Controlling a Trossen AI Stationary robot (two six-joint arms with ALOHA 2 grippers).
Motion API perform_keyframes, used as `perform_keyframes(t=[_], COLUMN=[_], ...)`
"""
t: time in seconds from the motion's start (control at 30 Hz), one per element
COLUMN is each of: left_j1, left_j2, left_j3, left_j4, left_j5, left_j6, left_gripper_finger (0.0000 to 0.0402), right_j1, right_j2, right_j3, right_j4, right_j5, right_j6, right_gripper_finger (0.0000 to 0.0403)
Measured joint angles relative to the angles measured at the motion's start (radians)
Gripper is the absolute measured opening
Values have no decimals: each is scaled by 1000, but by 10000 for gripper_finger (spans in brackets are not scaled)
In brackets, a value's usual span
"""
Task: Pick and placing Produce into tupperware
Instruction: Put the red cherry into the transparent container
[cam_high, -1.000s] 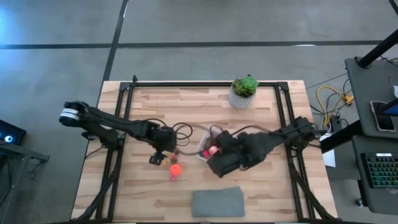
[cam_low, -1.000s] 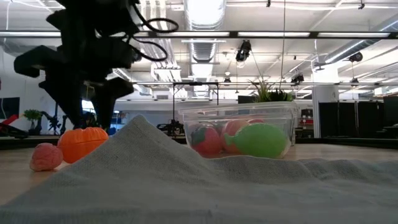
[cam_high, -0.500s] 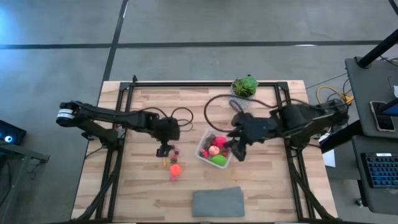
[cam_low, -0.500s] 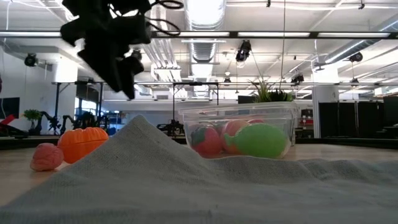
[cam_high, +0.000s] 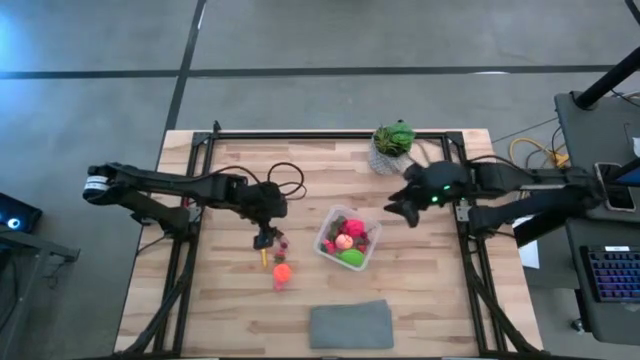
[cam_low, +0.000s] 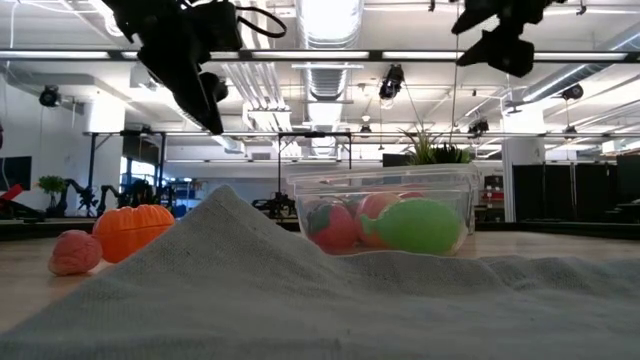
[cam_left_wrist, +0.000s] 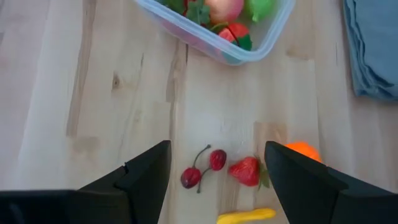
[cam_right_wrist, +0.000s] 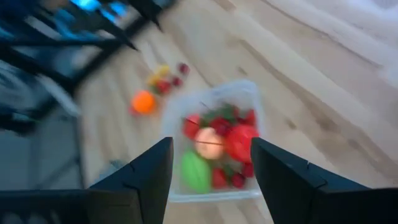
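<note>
- Two dark robot arms reach in over a wooden table (cam_high: 300, 170), with the clear tupperware (cam_high: 347, 239) near its middle as the landmark.
- Nearest the front edge, a flat grey cloth (cam_high: 350, 324) lies just in front of the tupperware.
- The tupperware holds green, red and peach produce.
- Left of the tupperware, loose produce lies on the wood: an orange piece (cam_left_wrist: 300, 150), a strawberry (cam_left_wrist: 246, 171), two cherries (cam_left_wrist: 202, 169) and a yellow piece (cam_left_wrist: 245, 216).
- The left gripper (cam_high: 264, 238) hangs above those loose pieces, fingers apart, holding nothing.
- The right gripper (cam_high: 398, 211) sits raised behind and right of the tupperware, fingers apart and empty.
- Farthest back, a potted plant (cam_high: 391, 146) stands behind the tupperware.
</note>
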Motion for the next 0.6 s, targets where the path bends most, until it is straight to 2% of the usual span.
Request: perform_keyframes(t=[0.1,0.17,0.3,0.43,0.5,0.6], left_j1=[0,2,4,9,15,27], left_j2=[0,-3,-3,5,12,27], left_j3=[-1,-1,-2,-2,-4,-6], left_j4=[-1,1,0,14,14,13], left_j5=[0,0,-2,-6,-9,-10], left_j6=[-18,2,60,61,63,64], left_gripper_finger=[244,244,244,244,244,244], right_j1=[-16,-15,-16,-12,10,57], right_j2=[-117,-189,-292,-367,-379,-379], right_j3=[-107,-158,-202,-227,-246,-272], right_j4=[142,206,227,233,293,345], right_j5=[-51,-46,67,109,143,104], right_j6=[26,54,212,321,265,16], right_gripper_finger=[207,207,207,207,207,207])
